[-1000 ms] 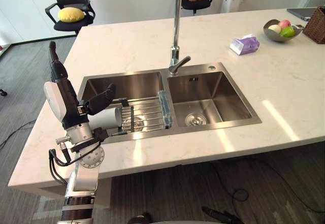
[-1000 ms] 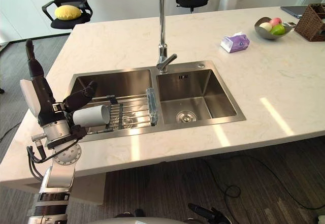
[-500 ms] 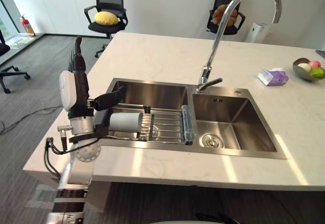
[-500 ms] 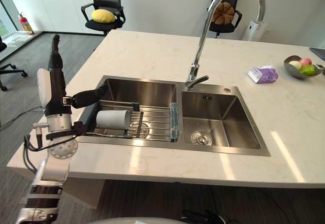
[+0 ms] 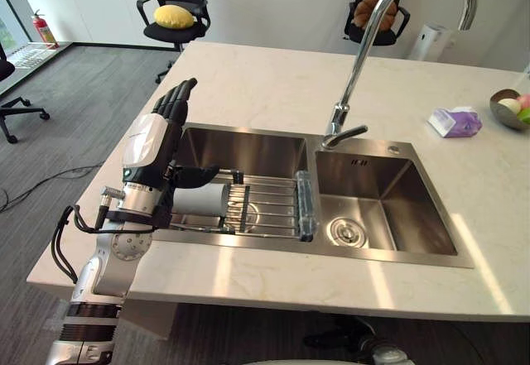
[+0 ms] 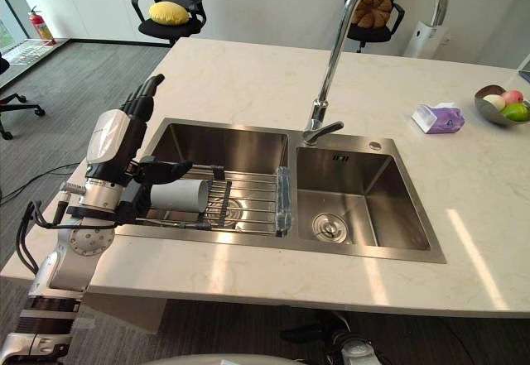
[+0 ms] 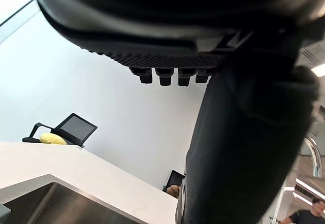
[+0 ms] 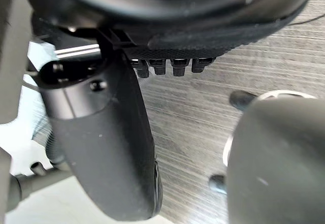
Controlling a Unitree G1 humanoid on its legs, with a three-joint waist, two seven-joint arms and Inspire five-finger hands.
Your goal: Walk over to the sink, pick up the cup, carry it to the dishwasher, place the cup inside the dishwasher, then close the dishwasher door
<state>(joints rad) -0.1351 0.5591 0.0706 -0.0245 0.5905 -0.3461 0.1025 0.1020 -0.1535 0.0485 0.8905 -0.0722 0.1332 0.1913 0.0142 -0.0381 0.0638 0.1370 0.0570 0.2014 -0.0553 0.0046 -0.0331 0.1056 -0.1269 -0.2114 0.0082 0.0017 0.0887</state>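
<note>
A pale, marble-look worktop (image 5: 248,84) holds a steel double sink (image 5: 248,146) with a tall tap (image 5: 336,121). Toward its right lie a purple pack (image 5: 455,122), seemingly tissues, and a fruit bowl (image 6: 489,115).

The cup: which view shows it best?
The right eye view: the cup lies nearly whole on the rack. In the left eye view the left hand hides part. The wrist views face wall and floor.

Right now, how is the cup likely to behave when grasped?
The cup lies on its side on the wire rack, so it may roll if nudged. It looks small beside the left hand, probably light. Its smooth wall could slip.
</note>
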